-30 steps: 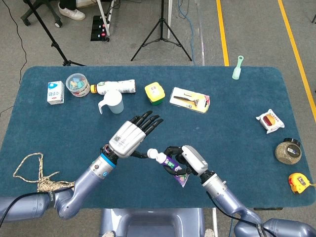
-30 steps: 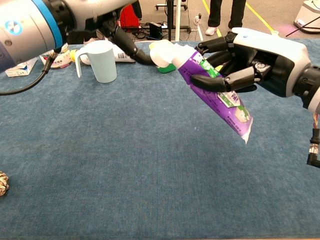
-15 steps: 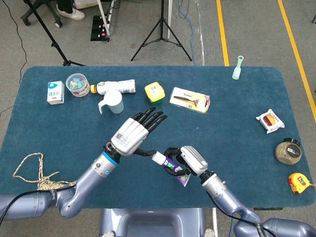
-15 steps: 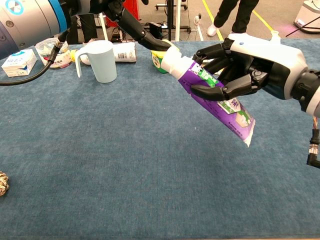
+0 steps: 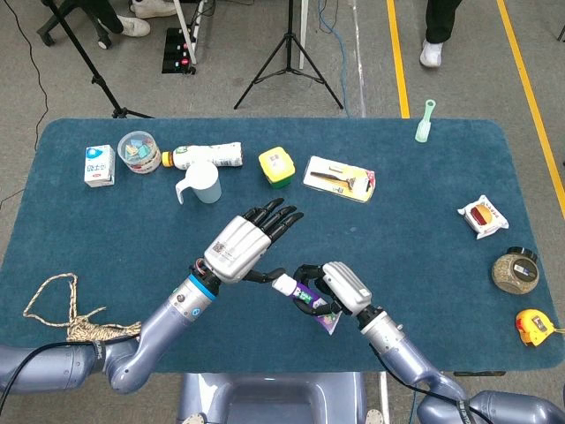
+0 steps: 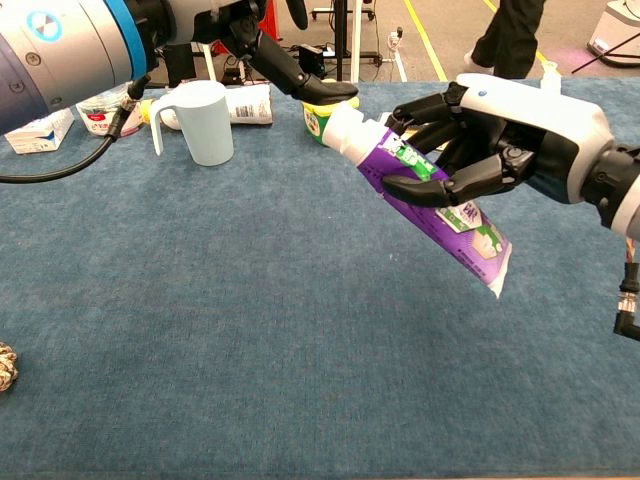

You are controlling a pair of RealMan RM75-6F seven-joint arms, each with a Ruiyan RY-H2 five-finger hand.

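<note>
Item: right robot hand (image 6: 480, 140). It is being seen closed around a purple squeeze tube (image 6: 435, 195), fingers wrapped over the upper body just below the neck, the tube being carried clear above the worktop (image 6: 250, 330) and slanted, white cap (image 6: 335, 122) pointing to about 10 o'clock and crimped tail hanging toward 4 o'clock in the chest view.

Item: left robot hand (image 5: 247, 243). It is being held open, fingers spread and extended, nothing grasped; its thumb (image 6: 305, 82) is being presented at the cap end of the tube, and whether contact is being made cannot be told.

Handling note, purple squeeze tube: it is being judged light, soft-walled and glossy, so liable to be dented and to slide if pressed at mid-body. The stiffest places are being judged to be the shoulder and the cap; the flat tail is being regarded as a poor hold. A firm grip at the shoulder with one hand, the cap being taken between thumb and finger by the other, is being judged safest.

Surroundings, from the tube outward in the head view: a white jug (image 5: 201, 185) at about 11 o'clock; a yellow-lidded box (image 5: 277, 166) at 12 o'clock; a blister pack (image 5: 340, 178) at 1 o'clock; a white bottle (image 5: 207, 156) lying on its side beyond the jug; a coil of rope (image 5: 62, 309) at 9 o'clock, well apart.
</note>
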